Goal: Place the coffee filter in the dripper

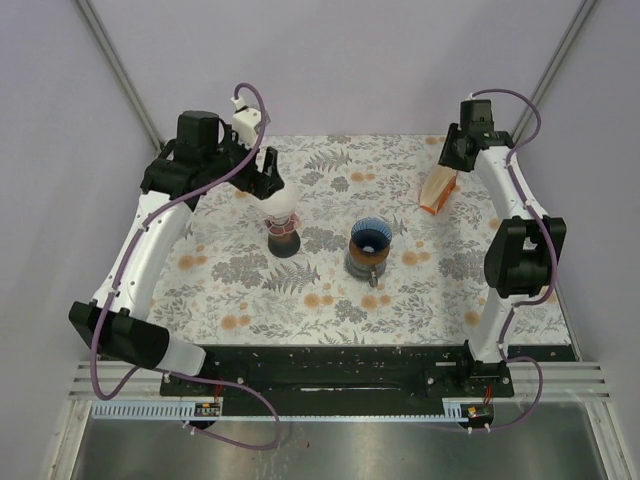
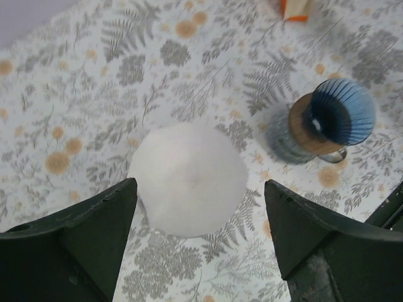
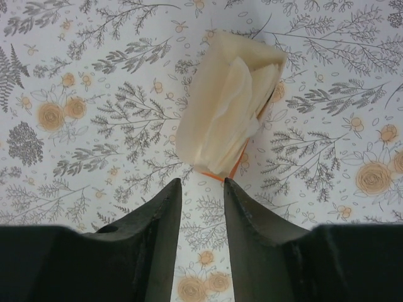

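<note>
Locate the blue dripper (image 1: 370, 238) near mid-table, seated on a glass server (image 1: 366, 266); read its cone as bare, with no paper visible inside in either the overhead or the left wrist view. Locate the coffee filters (image 3: 228, 113) as a cream stack leaning in an orange holder (image 1: 432, 205) toward the far right of the floral table (image 1: 250, 295), well apart from the dripper. Note the right gripper (image 3: 201, 181) just short of the holder's near edge, jaws parted by a narrow gap with nothing between them, touching no filter as far as visible. Note the left gripper (image 2: 200, 184) above a white domed object (image 1: 284, 207) on a dark stand (image 1: 284, 243), jaws spread wide and holding nothing; cannot tell what the white object is. Judge the task as hardly begun: no filter separated, lifted or carried. Remaining, by estimate: pinch a single sheet from the stack, carry across to the dripper, seat point-down in the cone, release.
</note>
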